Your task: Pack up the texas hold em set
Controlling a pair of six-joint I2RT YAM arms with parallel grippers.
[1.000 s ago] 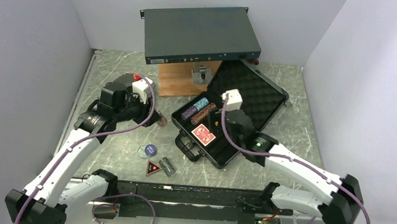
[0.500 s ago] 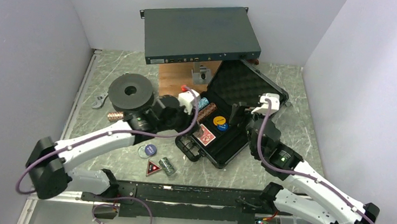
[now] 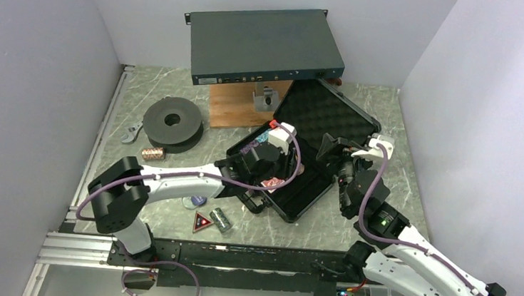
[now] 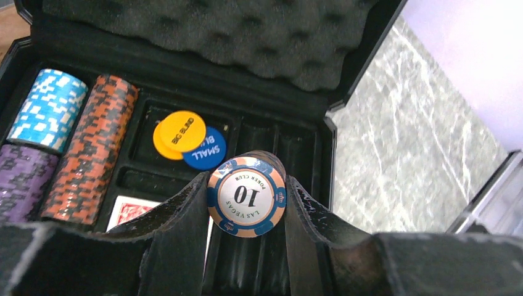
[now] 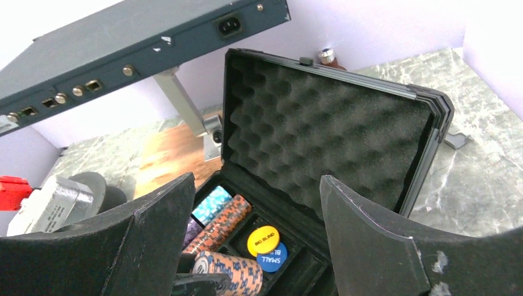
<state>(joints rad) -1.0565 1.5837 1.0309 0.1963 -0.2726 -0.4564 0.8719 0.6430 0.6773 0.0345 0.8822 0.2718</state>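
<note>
Near table centre, from above: black case, open, foam-lined lid tipped back toward 1 o'clock, tray lying toward 7 o'clock.

Over the tray: left gripper, clenched on a chip roll (end face marked 10, orange rim with blue patches), one finger pressed to each side. Behind that roll, bare slots of the tray. Contact between roll and tray: impossible to tell.

Lying in the tray, by the left wrist view:
- at 10 o'clock of the held roll, a light-blue roll, with an orange-and-black roll just beside it
- at 9 o'clock, a purple roll, touching both
- at 11 o'clock, a yellow button overlapping a blue button in one pocket
- at 8 o'clock, a corner of a red-backed card deck, mostly hidden by the finger

Off the tray's 3 o'clock edge: right gripper, fingers spread wide, grasping nothing, aimed at the lid foam.

Outside the case, at 7 o'clock of it on the marble table: a second blue disc partly behind the left arm, a red-and-black triangle, and a dark roll just beside the triangle. At 9 o'clock, well apart: a copper roll. At 10 o'clock: a dark spool. At 12 o'clock: a grey box raised above a wooden board.
</note>
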